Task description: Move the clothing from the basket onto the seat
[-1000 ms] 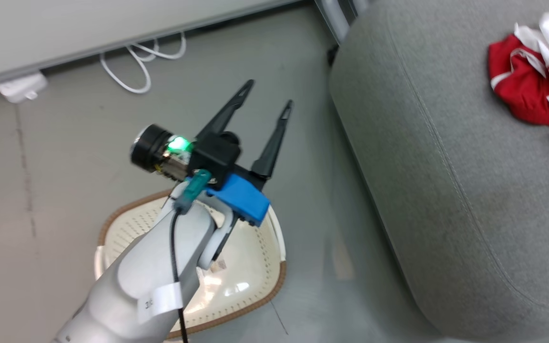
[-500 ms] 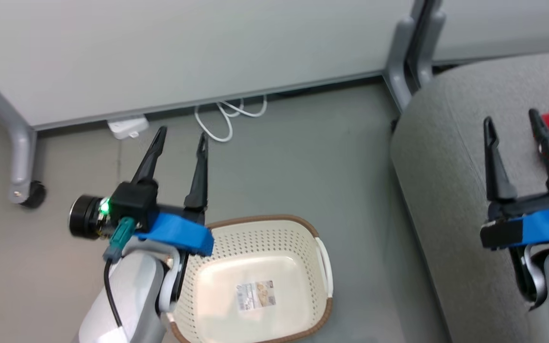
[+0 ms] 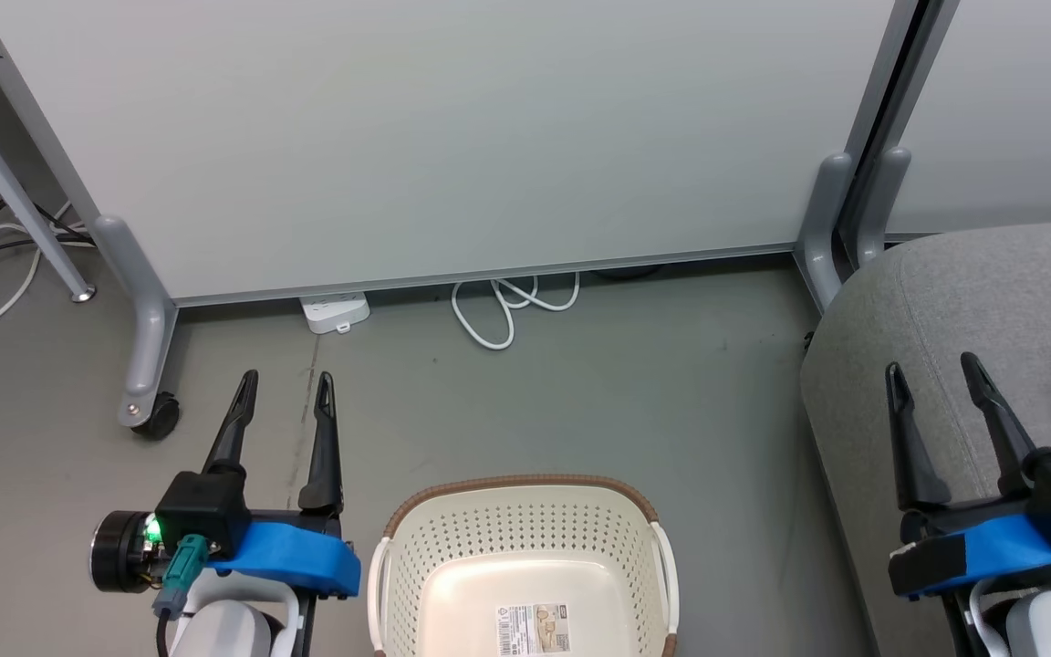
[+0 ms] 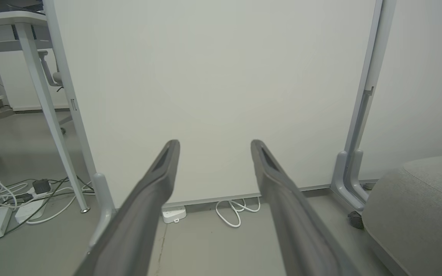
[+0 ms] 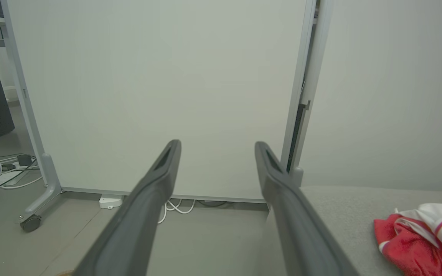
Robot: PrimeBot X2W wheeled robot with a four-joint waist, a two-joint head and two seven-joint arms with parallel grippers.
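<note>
two white panels (image 3: 489, 137); grey floor (image 3: 671, 411); seat (image 3: 963, 301) right

We found the light soft, even and fairly bright in every view, seemingly from overhead; shadows on the grey floor (image 3: 671, 392) were faint and diffuse; in both wrist views the near fingers (image 4: 140, 214) were blurred, and the panel uprights (image 4: 363, 103) splayed with wide-angle distortion.
</note>
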